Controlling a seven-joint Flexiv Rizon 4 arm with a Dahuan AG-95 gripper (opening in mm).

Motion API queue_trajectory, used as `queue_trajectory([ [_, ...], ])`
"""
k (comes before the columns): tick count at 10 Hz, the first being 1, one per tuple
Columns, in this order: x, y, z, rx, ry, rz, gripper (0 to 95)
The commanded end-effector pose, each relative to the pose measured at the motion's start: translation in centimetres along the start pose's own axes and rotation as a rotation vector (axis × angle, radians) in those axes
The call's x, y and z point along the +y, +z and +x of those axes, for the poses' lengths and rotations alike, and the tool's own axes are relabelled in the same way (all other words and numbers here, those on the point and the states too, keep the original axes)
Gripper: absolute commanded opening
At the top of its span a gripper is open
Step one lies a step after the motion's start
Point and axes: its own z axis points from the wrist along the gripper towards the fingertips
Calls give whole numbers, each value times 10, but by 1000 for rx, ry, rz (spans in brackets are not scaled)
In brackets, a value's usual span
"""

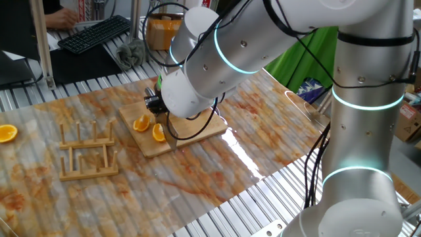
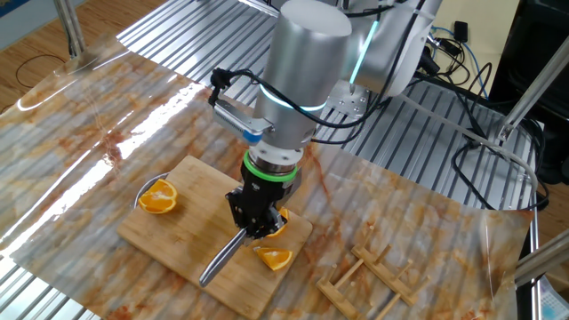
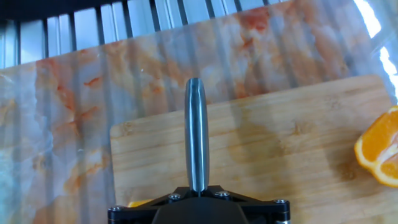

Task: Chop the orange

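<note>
The orange lies as two wedges on the wooden board. In the other fixed view one wedge lies bare, while the second wedge is half hidden behind my gripper. My gripper is shut on a steel knife that slants down over the board beside the wedges. The hand view looks along the knife, held by the gripper, with a sliver of wedge at the bottom left.
A rounder orange half sits on the board's other end, seen at the right edge as an orange half. Another orange half lies on the mat far left. A wooden rack stands beside the board. A keyboard is behind.
</note>
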Motion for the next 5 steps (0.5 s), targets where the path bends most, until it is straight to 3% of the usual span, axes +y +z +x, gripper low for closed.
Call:
queue_trajectory([
  [1,0,0,-3,2,-6,0,0],
  [5,-4,0,-16,32,-21,1,0],
])
